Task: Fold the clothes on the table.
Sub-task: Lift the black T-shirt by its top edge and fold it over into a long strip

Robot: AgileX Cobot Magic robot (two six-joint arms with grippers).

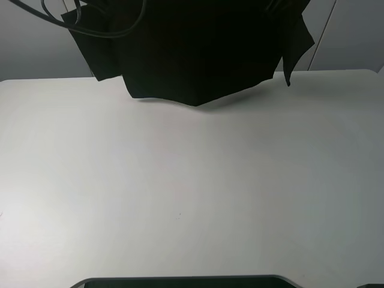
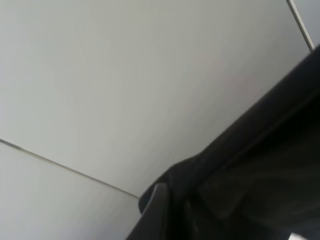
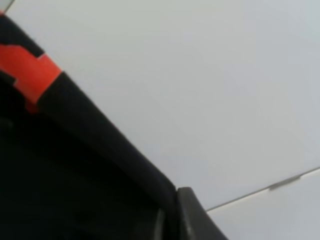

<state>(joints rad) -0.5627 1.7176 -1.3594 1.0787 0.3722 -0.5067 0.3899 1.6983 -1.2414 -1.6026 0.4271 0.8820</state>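
The black T-shirt point(image 1: 192, 48) hangs in the air above the far edge of the white table point(image 1: 192, 192). Its lower hem droops to a point just over the tabletop. Both grippers are above the exterior view's top edge, out of sight there. In the left wrist view my left gripper point(image 2: 175, 200) is shut on black cloth point(image 2: 260, 165), and one dark fingertip point(image 2: 157, 210) shows. In the right wrist view my right gripper point(image 3: 172, 212) is shut on black cloth bearing a red print point(image 3: 30, 70). The rest of the chest print is hidden.
Black cables point(image 1: 90, 27) loop in front of the shirt at the top left. A dark base edge point(image 1: 180, 282) runs along the table's near side. A pale panelled wall point(image 2: 100, 75) stands behind the table.
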